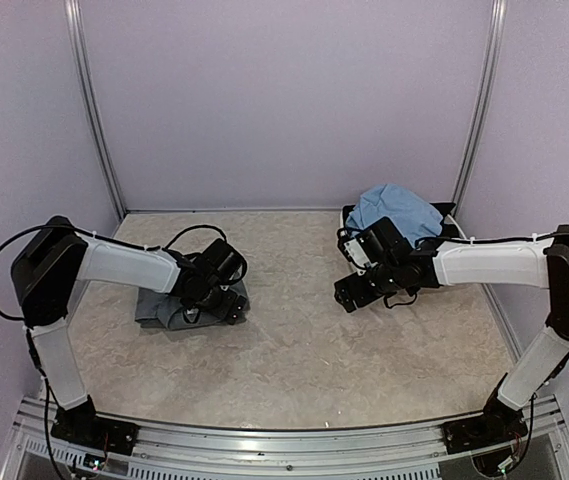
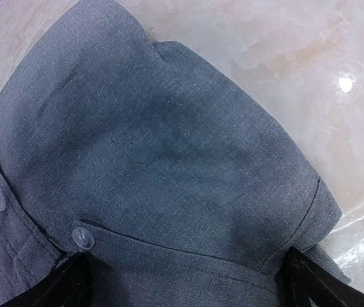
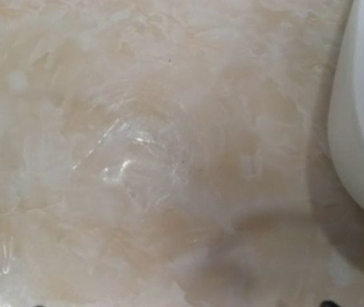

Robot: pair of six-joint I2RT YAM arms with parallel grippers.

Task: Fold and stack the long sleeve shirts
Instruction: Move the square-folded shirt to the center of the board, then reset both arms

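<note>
Two claws hung over the marbled table (image 1: 304,350), well apart from each other. The left gripper (image 1: 212,290) stood low over the slate grey shirt (image 1: 157,306), which lay as a folded bundle directly under it and reached out past its left side. In the left wrist view its two dark fingers (image 2: 63,288) sat spread wide at the lower corners, with grey cloth filling the space between and ahead of them. Whether the tips touched the fabric could not be told. Two pale buttons (image 2: 82,237) on a stitched band lay just ahead of the left finger. A folded edge of the shirt ran off ahead to the right, with table showing beyond it.

The right gripper (image 1: 357,291) hung over the table and held nothing. Only dark specks of its fingers showed at the bottom edge of the right wrist view, far apart, so its jaws stood wide. The light blue shirt (image 1: 396,212) lay heaped near it on the back-wall side, in the white basin (image 3: 351,128), whose rim passed just to the claw's right.
</note>
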